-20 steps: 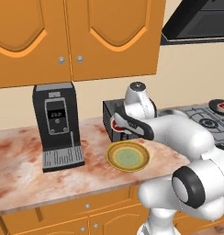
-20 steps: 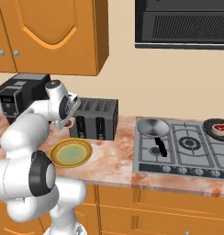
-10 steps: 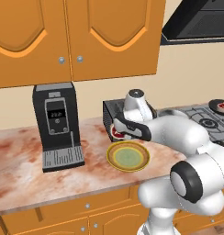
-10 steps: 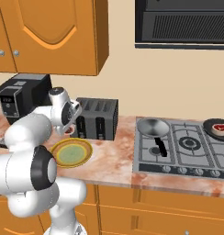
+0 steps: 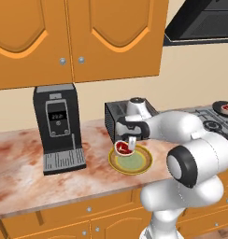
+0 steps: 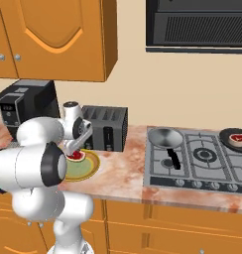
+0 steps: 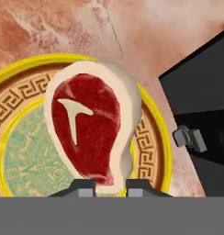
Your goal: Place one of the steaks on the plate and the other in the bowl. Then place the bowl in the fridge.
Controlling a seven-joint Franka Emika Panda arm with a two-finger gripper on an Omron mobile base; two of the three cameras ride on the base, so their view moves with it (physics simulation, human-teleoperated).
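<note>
A: Where's the plate [image 5: 131,161]?
B: On the tabletop [image 5: 27,177], right of the coffee machine [image 5: 57,129], just before the toaster [image 6: 106,127].
A: The steak [image 7: 92,128]?
B: Over the plate's far-left rim, in the end effector [image 7: 111,187].

Marbled counter [image 5: 22,177] at frame bottom, bearing coffee machine [image 5: 57,128] at left, toaster [image 6: 105,128] at centre, plate [image 5: 131,160] in front, hob [image 6: 202,158] at right.

Plate [image 7: 153,137]: lower part hidden behind gripper, cut off at hand view's left edge.
Toaster [image 7: 201,114]: cropped at right.

arm bent low, hand [image 7: 110,187] closed — gripping
</note>
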